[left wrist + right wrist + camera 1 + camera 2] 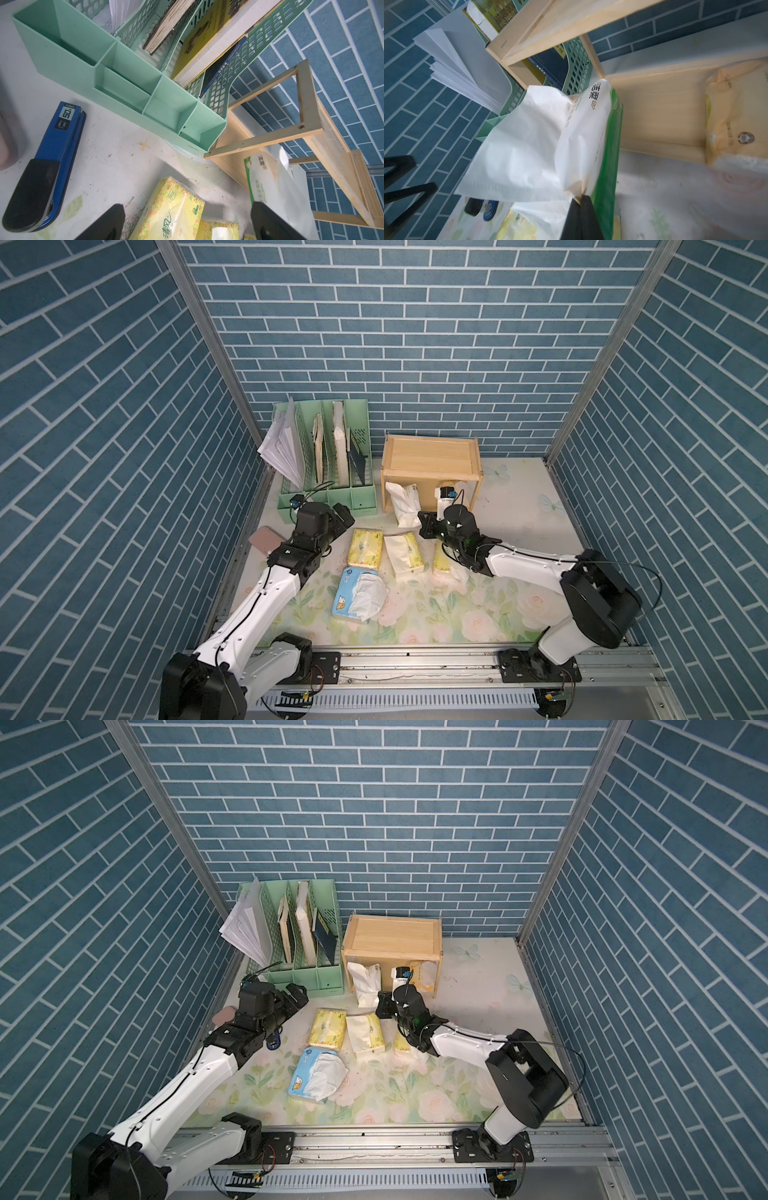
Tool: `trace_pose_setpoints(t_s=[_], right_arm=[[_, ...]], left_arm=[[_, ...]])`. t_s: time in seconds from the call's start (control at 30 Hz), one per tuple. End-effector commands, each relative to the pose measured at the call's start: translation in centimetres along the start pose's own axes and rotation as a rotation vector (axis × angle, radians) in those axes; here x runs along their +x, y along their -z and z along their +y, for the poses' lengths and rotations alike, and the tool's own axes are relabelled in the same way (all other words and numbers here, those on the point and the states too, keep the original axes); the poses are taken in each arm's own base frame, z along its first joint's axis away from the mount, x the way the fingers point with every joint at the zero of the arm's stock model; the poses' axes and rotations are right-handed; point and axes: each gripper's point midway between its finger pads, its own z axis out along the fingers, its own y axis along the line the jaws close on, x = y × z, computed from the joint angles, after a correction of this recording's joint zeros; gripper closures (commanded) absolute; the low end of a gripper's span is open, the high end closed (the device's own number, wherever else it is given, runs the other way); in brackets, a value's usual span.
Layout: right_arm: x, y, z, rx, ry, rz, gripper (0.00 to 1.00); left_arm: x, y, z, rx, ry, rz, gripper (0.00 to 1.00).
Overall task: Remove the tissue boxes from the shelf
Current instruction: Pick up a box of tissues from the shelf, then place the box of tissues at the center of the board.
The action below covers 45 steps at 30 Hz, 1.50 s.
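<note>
The right arm [528, 568] reaches low to the shelf [432, 456], the right gripper [580, 199] pinched shut on the white tissue pack [542, 145] leaning from the lower tier, where an orange-yellow pack [737, 124] lies, while the left gripper [188, 207] gapes wide, empty.

The file organizer [328, 472] stands at the back left corner of the table [519, 506], the shelf [432, 464] just right of it. An inner pack [424, 975] lies in the shelf's lower tier at its right end; a leaning pack [401, 502] juts forward from the tier's left half. Before the shelf, mid-table, left pack [365, 547], middle pack [405, 553] and right pack [441, 562] lie in a row. A front pack [359, 593] lies before the left pack.
</note>
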Motion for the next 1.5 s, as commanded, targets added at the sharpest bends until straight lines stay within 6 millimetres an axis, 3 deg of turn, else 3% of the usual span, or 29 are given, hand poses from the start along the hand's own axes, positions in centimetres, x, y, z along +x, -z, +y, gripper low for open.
trace_pose_setpoints(t_s=[0.0, 0.4, 0.6, 0.77, 1.0, 1.2, 1.47], right_arm=[[0.5, 3.0, 0.7, -0.008, -0.111, 0.051, 1.00], [3.4, 13.3, 3.5, -0.031, -0.272, 0.265, 1.00], [8.0, 16.3, 5.5, -0.024, -0.304, 0.387, 1.00], [11.1, 17.2, 6.1, 0.008, -0.319, 0.447, 1.00], [14.4, 17.5, 4.9, 0.089, -0.352, 0.488, 1.00], [14.3, 16.7, 2.8, 0.149, -0.365, 0.401, 1.00], [15.8, 15.5, 2.2, 0.160, -0.338, 0.412, 1.00]], left_arm=[[-1.7, 0.5, -0.9, 0.016, -0.015, -0.058, 0.00], [-2.4, -0.2, -2.6, 0.054, -0.064, -0.055, 0.00], [-2.3, -0.5, -3.1, 0.073, -0.068, -0.043, 0.00], [-2.0, -0.7, -2.9, 0.071, -0.077, -0.036, 0.00], [-1.7, -0.6, -2.4, 0.057, -0.096, -0.029, 0.00], [-1.3, -0.4, -2.1, 0.058, -0.094, -0.018, 0.00], [-1.6, 0.1, -2.3, 0.057, -0.103, -0.023, 0.00]])
